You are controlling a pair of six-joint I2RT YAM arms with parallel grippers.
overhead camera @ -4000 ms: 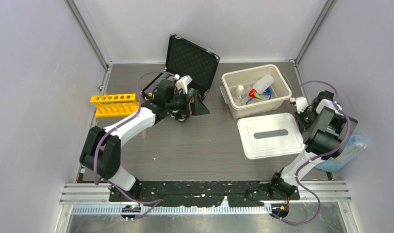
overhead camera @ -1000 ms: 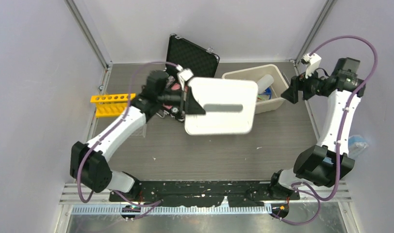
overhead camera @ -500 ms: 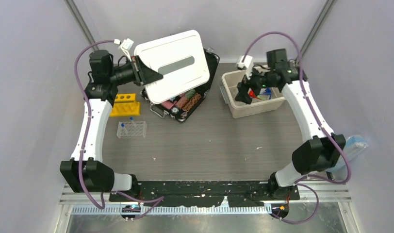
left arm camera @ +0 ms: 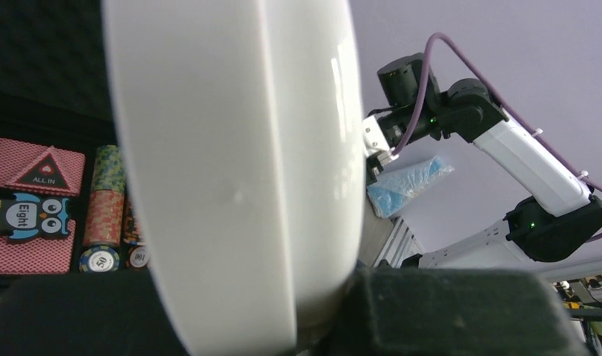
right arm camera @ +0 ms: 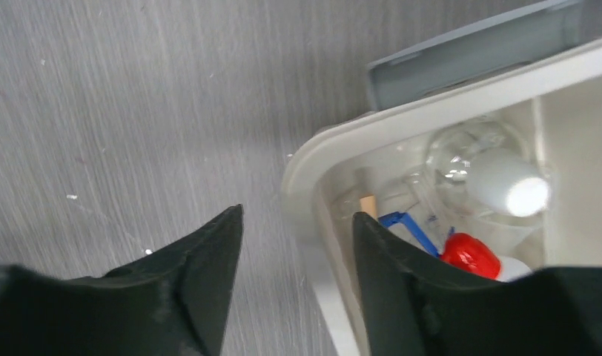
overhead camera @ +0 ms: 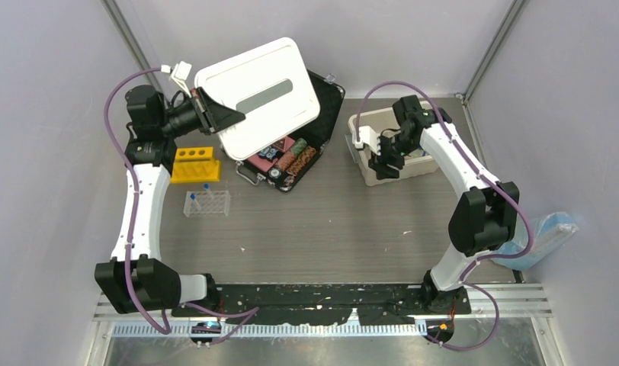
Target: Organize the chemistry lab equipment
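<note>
The lid (overhead camera: 257, 95) is white with a grey bar, the tube rack (overhead camera: 194, 164) yellow, the case (overhead camera: 331, 101) black — its chips (left arm camera: 104, 216) are striped red, green and white; the bin (right arm camera: 302, 185) is cream, the bottle cap (right arm camera: 470, 254) red.

One white lid (overhead camera: 257, 95) at eleven o'clock. One black case (overhead camera: 329, 103). One white bin (overhead camera: 421, 168) at one o'clock, with one red-capped squeeze bottle (right arm camera: 472, 256) inside. At nine o'clock, one yellow tube rack (overhead camera: 194, 164) and one clear tube rack (overhead camera: 207, 203), where two blue-capped tubes (overhead camera: 205, 186) show.
</note>
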